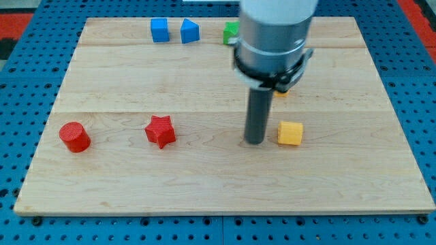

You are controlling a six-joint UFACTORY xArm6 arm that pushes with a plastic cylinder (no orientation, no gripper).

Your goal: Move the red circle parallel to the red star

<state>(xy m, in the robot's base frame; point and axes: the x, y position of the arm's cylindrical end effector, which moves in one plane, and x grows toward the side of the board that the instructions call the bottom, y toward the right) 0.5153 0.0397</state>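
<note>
In the camera view, the rod's tip (255, 141) sits on the tabletop (204, 184) just beside the yellow cube (290, 133), on its left, while the red circle (74, 137) waits well apart at the view's left, with the red star (161, 131) between them. There is no pincer on this arm, so nothing stands apart or together. The danger I see: a straight run leftward would likely strike the star first and shove the reference, so the tip needs to swing around it.

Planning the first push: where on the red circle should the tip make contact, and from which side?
Judging by the view, my tip should meet the red circle on its rounded wall, centred so it won't roll aside; it already sits roughly level with the red star.
</note>
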